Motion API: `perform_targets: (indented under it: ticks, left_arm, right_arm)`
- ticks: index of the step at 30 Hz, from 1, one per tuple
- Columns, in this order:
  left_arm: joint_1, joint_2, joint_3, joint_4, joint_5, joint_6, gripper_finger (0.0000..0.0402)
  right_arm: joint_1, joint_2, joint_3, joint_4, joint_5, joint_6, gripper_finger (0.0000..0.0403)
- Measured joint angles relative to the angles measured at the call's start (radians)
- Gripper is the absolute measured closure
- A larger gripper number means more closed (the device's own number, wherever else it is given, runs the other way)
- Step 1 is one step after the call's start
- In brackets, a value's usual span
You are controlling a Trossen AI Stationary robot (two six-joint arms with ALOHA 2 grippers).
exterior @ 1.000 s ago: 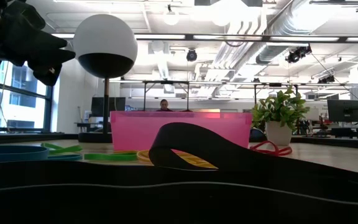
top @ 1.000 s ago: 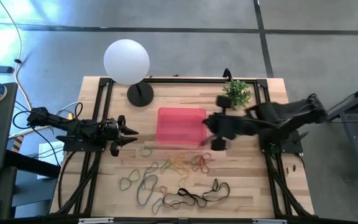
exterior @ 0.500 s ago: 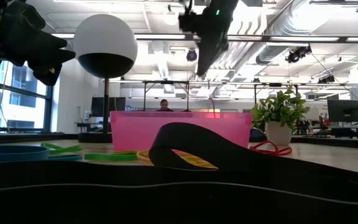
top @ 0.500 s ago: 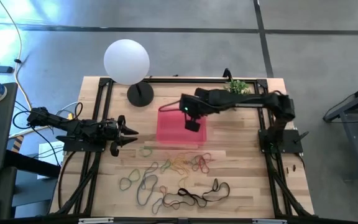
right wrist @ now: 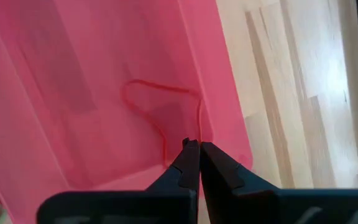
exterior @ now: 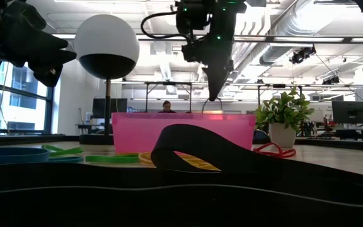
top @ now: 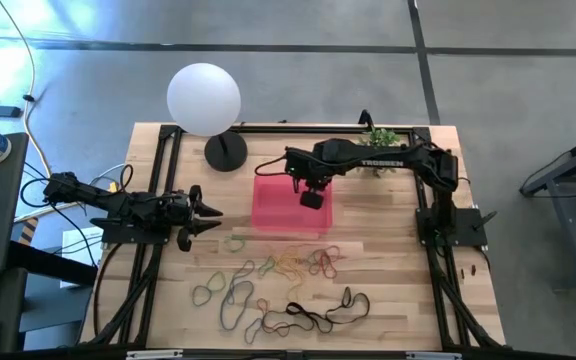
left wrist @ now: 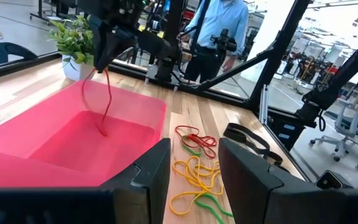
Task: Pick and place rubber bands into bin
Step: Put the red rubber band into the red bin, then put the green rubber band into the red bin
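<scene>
The right claw (top: 311, 199) has swung from the table's right side to hang over the bin (top: 273, 212), clenched on a red rubber band (left wrist: 104, 99) dangling into it; release looks next. The left claw (top: 211, 212) waits part-open, empty, at the left. Other rubber bands (top: 288, 264) lie on the table (top: 388, 280).

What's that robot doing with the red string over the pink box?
That string is a red rubber band. The right gripper is shut on it and holds it over the pink bin, so the band dangles down inside. The left gripper waits open at the table's left side, holding nothing. Lots more rubber bands lie on the table in front of the bin, not yet picked up.
</scene>
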Motion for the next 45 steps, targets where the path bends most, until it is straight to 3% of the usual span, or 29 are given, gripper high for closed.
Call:
perform_targets:
  ticks: [7,17,24,30,35,39,45]
  left_arm:
    - [0.0,0.0,0.0,0.0,0.0,0.008,0.0277]
    - [0.0,0.0,0.0,0.0,0.003,-0.018,0.0277]
    - [0.0,0.0,0.0,-0.03,0.191,-0.04,0.0277]
    - [0.0,0.051,0.0,-0.035,0.232,-0.032,0.0277]
    - [0.0,0.165,0.002,-0.05,0.27,0.015,0.0277]
    - [0.0,0.306,0.057,-0.171,0.246,0.067,0.0277]
    - [0.0,0.517,0.23,-0.363,0.231,0.318,0.0277]
  right_arm:
    - [-0.014,0.0,0.0,-0.017,-0.051,0.016,0.0378]
    - [-0.013,-0.003,0.0,-0.045,-0.084,0.014,0.0279]
    - [0.084,-0.088,-0.001,-0.051,-0.172,-0.052,0.0239]
    - [0.212,-0.174,-0.001,-0.053,-0.162,0.0,0.0238]
    - [0.338,-0.239,-0.001,-0.049,-0.024,0.184,0.0242]
    - [0.456,-0.286,-0.001,-0.053,0.144,0.394,0.024]
    - [0.668,-0.318,-0.001,-0.063,0.415,0.682,0.0246]
